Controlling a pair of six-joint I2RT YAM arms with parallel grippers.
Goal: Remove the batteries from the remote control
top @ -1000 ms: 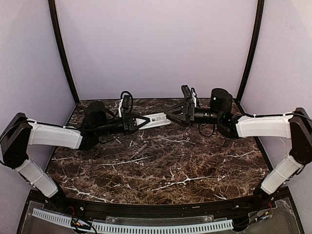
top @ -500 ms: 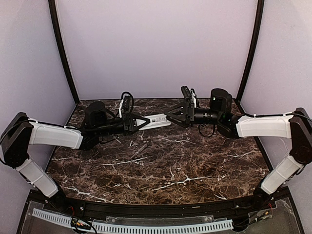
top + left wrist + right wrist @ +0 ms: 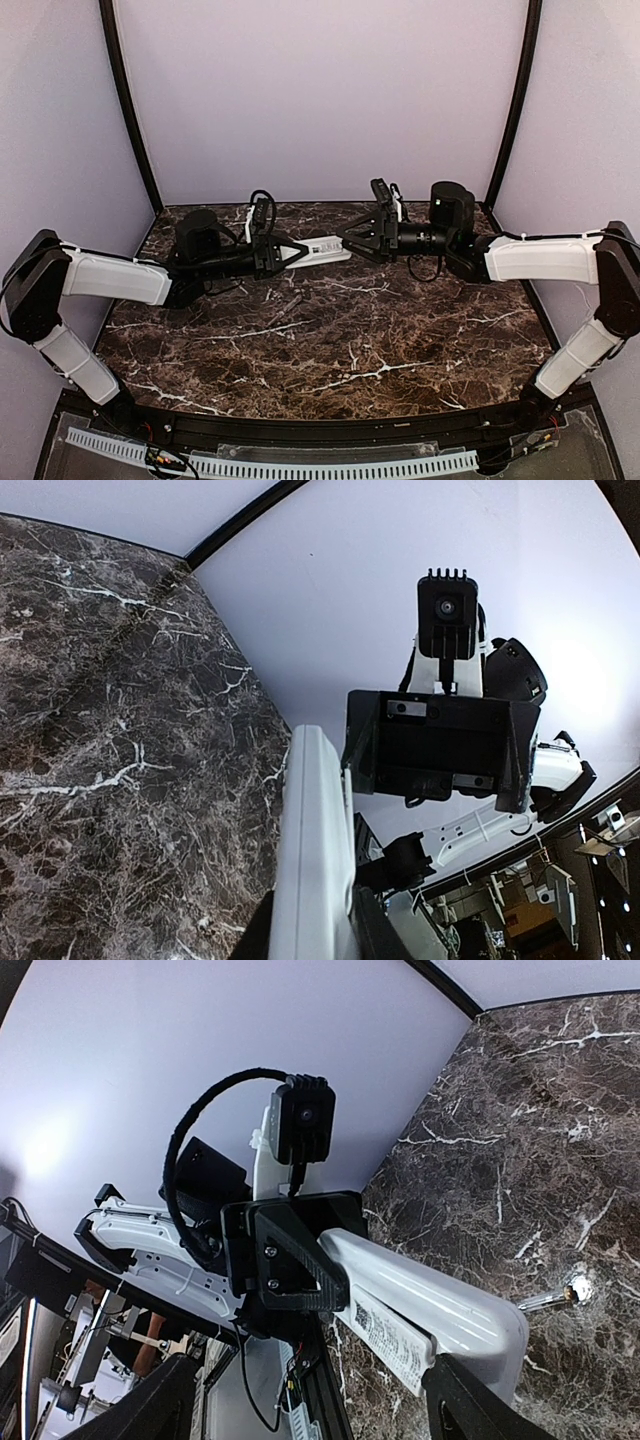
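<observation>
My left gripper [image 3: 298, 249] is shut on the remote control [image 3: 325, 247], a slim white bar held level above the back of the table. In the left wrist view the remote [image 3: 313, 850] rises from between my fingers [image 3: 315, 935]. My right gripper [image 3: 347, 240] is open, its jaws spread wide around the remote's free end. In the right wrist view [image 3: 315, 1405] the remote [image 3: 440, 1305] shows a printed label on its upper face, and its end sits close to one finger [image 3: 480, 1405]. No batteries show inside the remote. A slim dark cylinder with a shiny tip [image 3: 556, 1297], possibly a battery, lies on the table.
The dark marble table [image 3: 400, 340] has pale walls close behind and at both sides. A small slim object [image 3: 284, 308] lies on the table in front of the left gripper. Black frame posts stand at the back corners.
Both arms have barely moved. The right gripper's open jaws are a little closer round the remote's end. The left grip is unchanged.
</observation>
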